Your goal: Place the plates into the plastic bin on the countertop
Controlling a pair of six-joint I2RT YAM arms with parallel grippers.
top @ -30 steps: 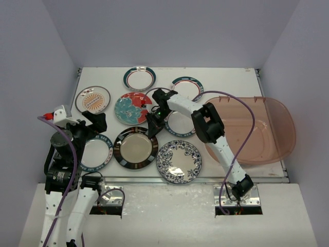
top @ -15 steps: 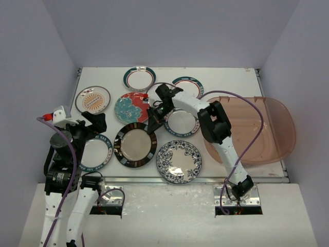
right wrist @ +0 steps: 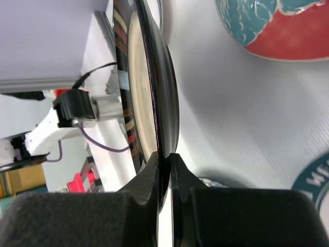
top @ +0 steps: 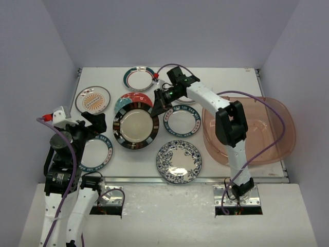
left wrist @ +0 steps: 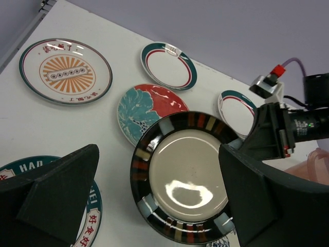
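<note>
My right gripper (top: 157,106) is shut on the right rim of the black-rimmed plate (top: 136,125) and holds it lifted and tilted above the countertop (top: 221,77). The right wrist view shows the rim (right wrist: 159,92) edge-on between my shut fingers (right wrist: 149,180). The plate partly hides the red floral plate (top: 131,98). My left gripper (top: 91,122) is open and empty over a teal-rimmed plate (top: 98,153); the lifted plate (left wrist: 185,177) shows between its fingers (left wrist: 56,185). The plastic bin (top: 257,128) stands at the right and holds no plates.
On the countertop lie an orange-centred plate (top: 93,100), a teal-rimmed plate (top: 139,78) at the back, another (top: 181,120) in the middle, and a blue-patterned plate (top: 178,161) in front. My right arm (top: 205,95) hides part of a further plate.
</note>
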